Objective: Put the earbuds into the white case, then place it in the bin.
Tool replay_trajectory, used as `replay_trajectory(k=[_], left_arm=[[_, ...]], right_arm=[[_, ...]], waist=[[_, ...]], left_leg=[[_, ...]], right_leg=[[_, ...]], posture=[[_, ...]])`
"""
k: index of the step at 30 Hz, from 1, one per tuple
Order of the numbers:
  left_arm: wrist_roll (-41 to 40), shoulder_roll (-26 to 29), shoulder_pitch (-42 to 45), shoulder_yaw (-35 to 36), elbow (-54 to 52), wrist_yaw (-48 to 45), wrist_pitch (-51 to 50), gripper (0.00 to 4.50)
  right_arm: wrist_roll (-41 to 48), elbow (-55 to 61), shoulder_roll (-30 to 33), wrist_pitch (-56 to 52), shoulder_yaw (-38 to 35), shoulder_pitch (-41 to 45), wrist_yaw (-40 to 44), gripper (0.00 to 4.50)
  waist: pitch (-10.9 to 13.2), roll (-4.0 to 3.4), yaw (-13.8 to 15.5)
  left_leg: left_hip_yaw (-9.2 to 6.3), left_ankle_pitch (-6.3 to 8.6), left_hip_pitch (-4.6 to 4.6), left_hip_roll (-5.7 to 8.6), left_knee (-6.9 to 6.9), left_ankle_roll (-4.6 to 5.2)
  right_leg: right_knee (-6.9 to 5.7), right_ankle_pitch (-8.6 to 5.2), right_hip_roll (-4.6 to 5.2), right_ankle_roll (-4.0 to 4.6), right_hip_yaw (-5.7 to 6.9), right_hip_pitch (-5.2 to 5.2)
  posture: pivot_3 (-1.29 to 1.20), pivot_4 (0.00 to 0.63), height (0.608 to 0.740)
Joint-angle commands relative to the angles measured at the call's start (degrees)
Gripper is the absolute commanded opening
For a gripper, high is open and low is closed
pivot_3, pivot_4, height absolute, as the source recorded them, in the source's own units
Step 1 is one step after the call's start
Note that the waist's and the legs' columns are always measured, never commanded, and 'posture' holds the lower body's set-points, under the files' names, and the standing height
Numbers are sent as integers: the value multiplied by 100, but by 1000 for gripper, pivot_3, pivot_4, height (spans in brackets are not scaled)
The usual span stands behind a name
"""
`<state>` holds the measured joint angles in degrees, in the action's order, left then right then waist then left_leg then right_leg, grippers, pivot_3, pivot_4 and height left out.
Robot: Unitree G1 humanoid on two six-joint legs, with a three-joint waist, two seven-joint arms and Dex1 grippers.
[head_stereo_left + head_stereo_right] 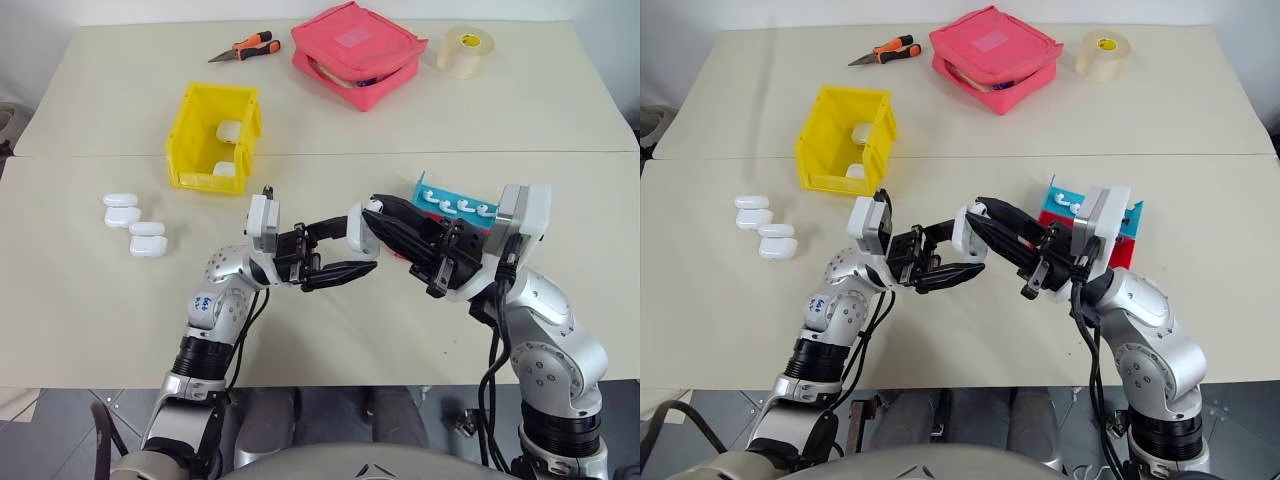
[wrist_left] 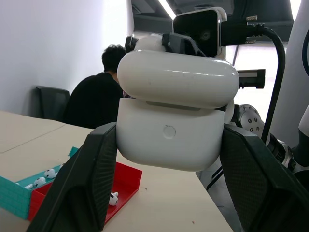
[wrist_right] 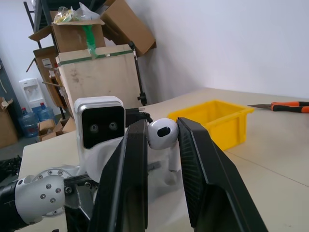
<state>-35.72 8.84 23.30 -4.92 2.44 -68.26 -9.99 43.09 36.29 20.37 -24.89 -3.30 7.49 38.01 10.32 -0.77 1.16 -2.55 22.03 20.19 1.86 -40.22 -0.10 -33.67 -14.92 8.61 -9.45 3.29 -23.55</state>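
The white case (image 2: 177,116) is glossy, w/ rounded corners and a small round dimple on its front; its lid is lifted a bit, so I see a gap at the hinge line. It sits in my left claw (image 1: 338,255), held above the table (image 1: 90,300) in front of me, the two black fingers (image 2: 89,179) pressed on both sides of the lower half, so this claw is closed on it. My right claw (image 3: 161,145) is narrow and pinches one earbud (image 3: 161,133), small white glossy piece w/ a dark oval spot on the round head and the stem pointing down between the fingers. The right claw meets the left one, the earbud is very near the case; I cannot tell if they touch. More earbuds (image 1: 455,207) lie in a row in the red and blue tray (image 1: 1125,235) at my right. Two other cases (image 1: 133,225) lie at my left on the table. The yellow bin (image 1: 213,137) stands further ahead, apart from both claws, w/ two white cases inside.
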Motion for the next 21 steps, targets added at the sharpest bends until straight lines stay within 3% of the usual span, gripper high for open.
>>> replay_trajectory(k=[1, 18, 21], left_arm=[[-133, -8, 0, 63, -277, 5, 12, 2807], [-60, -188, 142, 81, -181, -14, 234, 2807], [-23, -239, 178, 78, -150, -43, 276, 2807]], right_arm=[[-4, 11, -77, 181, 74, -46, -19, 545], [143, -475, 232, -192, 93, -174, -68, 545], [335, -502, 314, -291, 31, -91, -23, 1483]], waist=[[0, 0, -1], [0, 0, 3], [0, 0, 3]], left_leg=[[0, 0, 0, 0, 0, 0], [0, 0, 0, 0, 0, 0], [0, 0, 0, 0, 0, 0]], right_leg=[[0, 0, 0, 0, 0, 0], [1, 0, 0, 0, 0, 0], [1, 0, 0, 0, 0, 0]], posture=[[0, 150, 740], [0, 150, 740], [0, 150, 740]])
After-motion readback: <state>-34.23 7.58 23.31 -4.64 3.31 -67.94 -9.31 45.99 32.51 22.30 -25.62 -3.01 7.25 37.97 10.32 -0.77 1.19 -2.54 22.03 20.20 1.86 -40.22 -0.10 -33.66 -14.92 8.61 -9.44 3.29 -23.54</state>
